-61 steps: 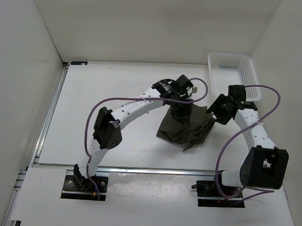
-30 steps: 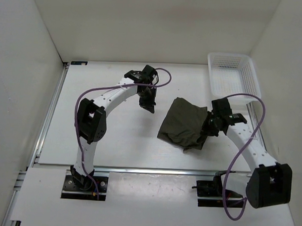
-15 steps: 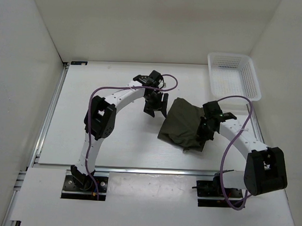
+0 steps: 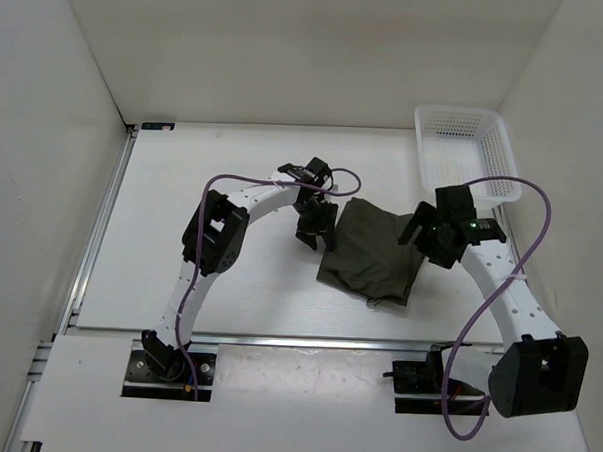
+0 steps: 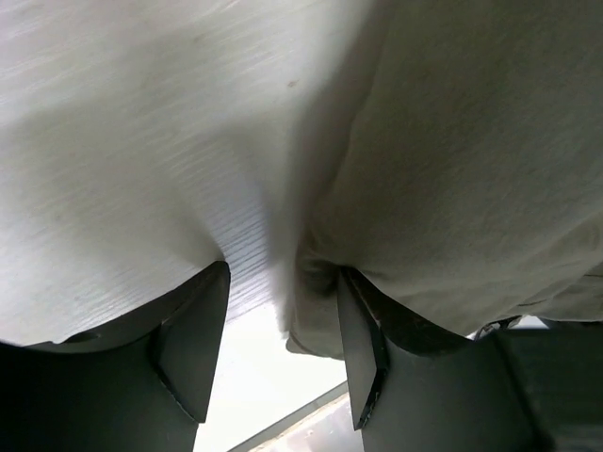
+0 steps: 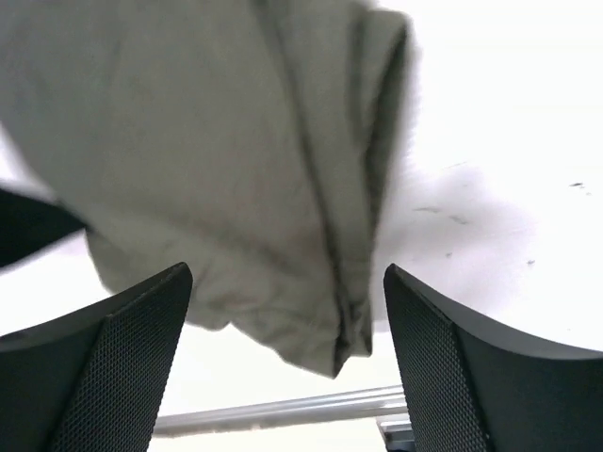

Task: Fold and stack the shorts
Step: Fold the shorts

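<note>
Top view. Seeing the shorts (image 4: 372, 251) lying as a rough folded square on the table (image 4: 213, 182), right of centre, apart from the white basket (image 4: 457, 112) in the far right corner. Noting the left gripper (image 4: 316, 230) hanging at the bundle's left edge and the right gripper (image 4: 424, 241) at its right edge.

Left wrist. Finding the left gripper (image 5: 278, 353) standing with jaws apart, pinching nothing. Spotting the edge of the shorts (image 5: 462, 169) poking in between the fingers (image 5: 193, 344), close to one of them.

Right wrist. Finding the right gripper (image 6: 287, 367) spread wide above the shorts (image 6: 217, 160), holding nothing. Seeing a thick folded seam running down toward the gap.

Handling. Judging the cloth as soft, light and limp, likely sagging and unfolding if lifted by a single layer. Favouring a pinch through all layers at the doubled edge, both sides together, guarding against the fold slipping open.
</note>
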You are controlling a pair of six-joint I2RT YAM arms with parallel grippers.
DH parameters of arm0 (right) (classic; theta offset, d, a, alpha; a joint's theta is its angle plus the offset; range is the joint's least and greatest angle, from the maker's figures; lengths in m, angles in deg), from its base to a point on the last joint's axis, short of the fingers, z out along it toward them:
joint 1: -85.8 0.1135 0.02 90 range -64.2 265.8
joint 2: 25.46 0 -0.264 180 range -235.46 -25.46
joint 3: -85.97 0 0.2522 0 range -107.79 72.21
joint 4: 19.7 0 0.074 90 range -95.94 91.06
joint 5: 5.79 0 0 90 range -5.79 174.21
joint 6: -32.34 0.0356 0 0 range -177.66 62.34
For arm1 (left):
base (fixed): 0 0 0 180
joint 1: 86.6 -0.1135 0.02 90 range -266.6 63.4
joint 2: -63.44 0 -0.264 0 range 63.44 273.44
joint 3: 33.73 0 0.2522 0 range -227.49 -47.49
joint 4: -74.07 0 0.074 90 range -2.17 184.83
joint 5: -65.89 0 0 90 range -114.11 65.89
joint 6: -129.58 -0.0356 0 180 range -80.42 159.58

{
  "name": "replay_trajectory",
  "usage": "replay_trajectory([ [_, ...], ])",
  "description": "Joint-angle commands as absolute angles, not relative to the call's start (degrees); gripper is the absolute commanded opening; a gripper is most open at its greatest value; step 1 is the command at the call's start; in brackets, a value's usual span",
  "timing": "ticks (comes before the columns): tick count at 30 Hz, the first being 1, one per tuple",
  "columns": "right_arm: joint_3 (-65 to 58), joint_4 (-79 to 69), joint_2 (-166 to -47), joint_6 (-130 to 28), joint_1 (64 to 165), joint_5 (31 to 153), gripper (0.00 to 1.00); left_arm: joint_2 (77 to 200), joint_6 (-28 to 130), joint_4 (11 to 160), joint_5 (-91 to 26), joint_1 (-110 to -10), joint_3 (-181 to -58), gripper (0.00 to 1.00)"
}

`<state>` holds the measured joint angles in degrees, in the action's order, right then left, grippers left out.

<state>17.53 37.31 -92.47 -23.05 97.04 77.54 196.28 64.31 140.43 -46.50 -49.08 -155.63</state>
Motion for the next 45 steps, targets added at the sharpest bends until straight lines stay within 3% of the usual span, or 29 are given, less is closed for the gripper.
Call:
replay_trajectory([
  [1, 16.7, 37.8, -96.6, -22.6, 93.4, 76.8, 0.88, 189.6, 64.3, 139.3, -43.3, -48.9, -152.8, 0.61],
  [3, 17.2, 35.2, -98.9, -22.6, 92.7, 78.1, 0.88, 187.7, 64.3, 139.3, -41.7, -48.9, -151.5, 0.61],
  [7, 17.8, 29.2, -105.5, -24.7, 91.9, 81.1, 0.73, 182.6, 64.8, 139.3, -39.6, -50.0, -148.4, 0.61],
  [10, 17.8, 24.1, -113.1, -27.0, 91.9, 84.6, 0.54, 178.3, 65.3, 139.3, -38.4, -50.7, -146.8, 0.60],
  [11, 16.7, 23.3, -115.0, -27.5, 92.6, 86.0, 0.38, 176.3, 65.3, 139.8, -38.4, -51.3, -146.0, 0.60],
  [12, 15.8, 23.3, -116.8, -27.5, 94.3, 86.6, 0.29, 175.3, 65.3, 139.8, -37.8, -51.4, -146.0, 0.60],
  [15, 11.9, 22.8, -121.5, -26.4, 100.2, 86.6, 0.13, 171.4, 65.3, 140.8, -37.3, -52.5, -144.7, 0.60],
  [21, 1.7, 23.5, -128.3, -23.4, 110.0, 86.0, 0.12, 169.6, 65.3, 142.2, -36.1, -53.5, -145.4, 0.59],
  [25, -4.5, 25.8, -131.8, -24.4, 113.3, 83.3, 0.11, 172.2, 64.1, 143.4, -32.5, -56.4, -145.9, 0.50],
  [29, -5.2, 26.5, -131.8, -25.0, 113.8, 83.9, 0.11, 173.2, 62.4, 142.3, -31.9, -61.2, -143.5, 0.13],
  [30, -5.2, 26.5, -131.3, -25.0, 113.8, 83.9, 0.11, 173.7, 61.8, 141.7, -31.9, -62.8, -142.9, 0.10],
  [40, -4.7, 27.0, -131.3, -25.5, 114.4, 83.9, 0.11, 191.5, 61.8, 139.1, -33.3, -64.1, -152.4, 0.10],
  [45, -4.7, 28.2, -130.5, -26.0, 114.4, 82.4, 0.11, 186.6, 63.0, 139.1, -29.7, -66.0, -150.1, 0.10],
])
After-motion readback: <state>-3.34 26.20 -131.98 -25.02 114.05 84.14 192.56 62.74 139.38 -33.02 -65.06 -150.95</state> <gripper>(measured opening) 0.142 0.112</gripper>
